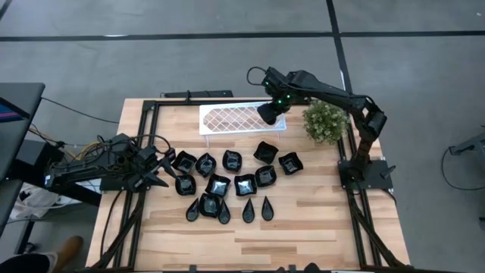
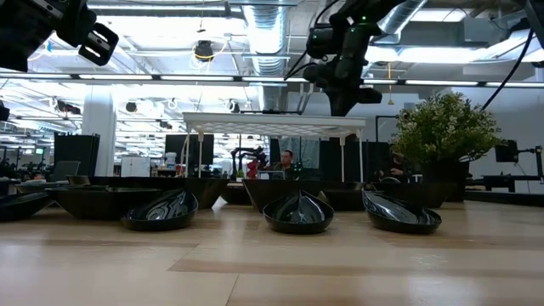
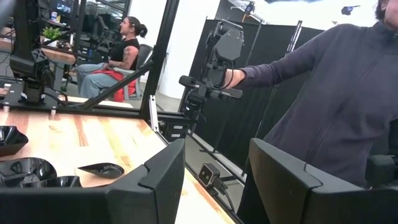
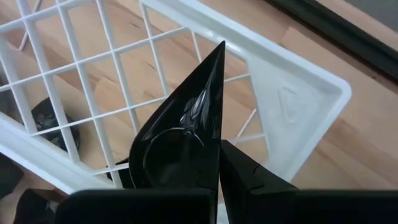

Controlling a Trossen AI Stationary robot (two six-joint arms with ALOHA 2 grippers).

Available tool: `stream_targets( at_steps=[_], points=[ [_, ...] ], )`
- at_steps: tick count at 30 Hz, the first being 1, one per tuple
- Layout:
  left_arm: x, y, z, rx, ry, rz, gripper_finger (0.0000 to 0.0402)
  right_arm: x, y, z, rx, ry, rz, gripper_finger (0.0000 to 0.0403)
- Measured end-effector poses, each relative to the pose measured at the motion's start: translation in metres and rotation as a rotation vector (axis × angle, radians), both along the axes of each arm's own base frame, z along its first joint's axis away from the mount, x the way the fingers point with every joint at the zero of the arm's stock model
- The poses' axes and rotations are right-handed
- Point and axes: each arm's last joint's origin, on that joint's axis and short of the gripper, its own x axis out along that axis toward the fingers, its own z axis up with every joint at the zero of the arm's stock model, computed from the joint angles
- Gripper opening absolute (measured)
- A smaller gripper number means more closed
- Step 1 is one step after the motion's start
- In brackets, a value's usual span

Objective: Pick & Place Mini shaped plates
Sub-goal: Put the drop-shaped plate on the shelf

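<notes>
Across the wooden table [image 1: 303, 227], the mini shaped plates [image 1: 244, 184] sit clustered mid-table, squarish ones behind, teardrops in front. And behind them stands the white lattice tray [image 1: 227, 119], with the green plant [image 1: 326, 121] at its right end. Above that end of the tray hangs the right gripper [image 1: 267, 114], clamped on a teardrop plate [image 4: 183, 143], point aimed at the lattice. Over at the left edge, the left gripper [image 1: 161, 168] waits, fingers [image 3: 161, 186] spread wide and holding nothing, just beside the nearest dishes.
</notes>
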Motion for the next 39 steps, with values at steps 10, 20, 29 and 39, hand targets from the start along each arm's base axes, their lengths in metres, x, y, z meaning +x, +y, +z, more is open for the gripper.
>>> stream_targets(
  at_steps=[10,20,29,39],
  points=[
    [0.0,0.0,0.0,0.0,0.0,0.0,0.0182,-0.0006,0.0007,-0.0003,0.01,0.005,0.001,0.0017],
    [0.0,0.0,0.0,0.0,0.0,0.0,0.0182,-0.003,0.0023,-0.0018,0.029,0.035,0.001,0.0047],
    [0.0,0.0,0.0,0.0,0.0,0.0,0.0182,-0.0031,0.0022,-0.0017,0.028,0.035,0.001,0.0051],
    [0.0,0.0,0.0,0.0,0.0,0.0,0.0182,-0.0031,0.0022,-0.0018,0.028,0.035,0.002,0.0052]
  ],
)
